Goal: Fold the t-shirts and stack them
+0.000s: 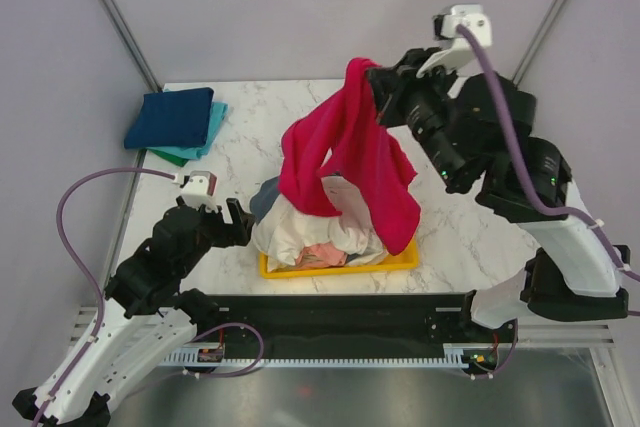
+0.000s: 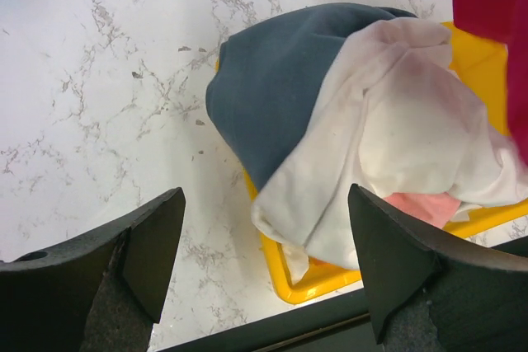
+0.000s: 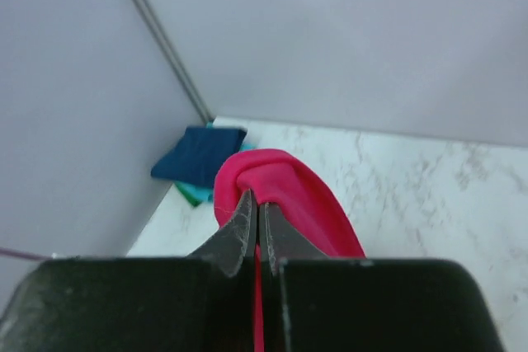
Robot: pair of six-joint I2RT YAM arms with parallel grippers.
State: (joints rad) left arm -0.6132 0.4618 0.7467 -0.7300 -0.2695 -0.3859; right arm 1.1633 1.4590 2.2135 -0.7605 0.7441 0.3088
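Nearest the arm bases, the left gripper (image 2: 266, 228) hovers low over the near-left corner of the yellow tray (image 2: 299, 288), its fingers spread wide with nothing between them. In the tray lies a loose heap of unfolded garments. A white t-shirt (image 2: 388, 138) is bunched on top, a slate-blue t-shirt (image 2: 272, 80) spills over the left rim onto the marble table (image 1: 480, 237), and a bit of pink cloth (image 2: 417, 204) peeks out from beneath the white one. Above the heap hangs the crimson t-shirt (image 1: 350, 157), drawn up in a long drape whose lower end reaches down about the right side of the tray. Whether it has come fully clear of the pile I cannot tell. The right gripper (image 3: 257, 220) holds it from above, jaws pressed together on a fold of the crimson fabric. Farthest off, at the far-left corner of the table, sits the folded stack (image 1: 172, 119): a navy shirt on top, teal under it and a green edge at the bottom. So about three shirts look finished. The crimson one has only been picked up and has yet to be spread, folded and stacked, and at least three more wait in the tray. I judge the job to be under halfway done.
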